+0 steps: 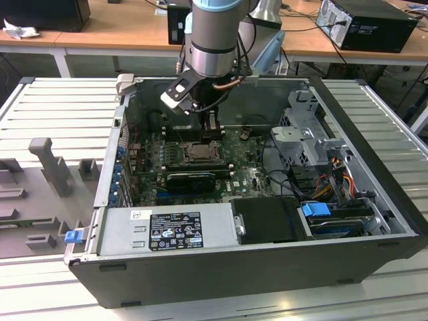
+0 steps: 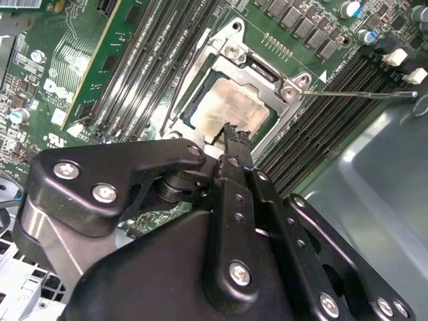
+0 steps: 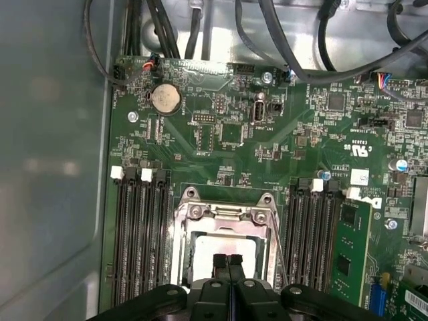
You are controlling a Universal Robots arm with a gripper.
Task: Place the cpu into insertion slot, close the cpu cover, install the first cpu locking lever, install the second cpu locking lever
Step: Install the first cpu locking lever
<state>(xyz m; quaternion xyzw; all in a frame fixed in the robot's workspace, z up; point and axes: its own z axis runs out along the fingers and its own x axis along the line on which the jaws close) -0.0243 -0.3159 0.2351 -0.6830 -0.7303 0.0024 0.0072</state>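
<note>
While the claw [image 3: 227,261] stands pinched together, empty, the cpu [image 3: 202,257] lies framed by the cpu cover [image 3: 224,214].

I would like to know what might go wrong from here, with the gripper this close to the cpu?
First, the gripper, fingers shut, hangs close over the cpu; pushing down off-centre could scratch its pale top. Second, a thin locking lever sticks out sideways across the memory slots, so the arm might snag or bend it.
</note>
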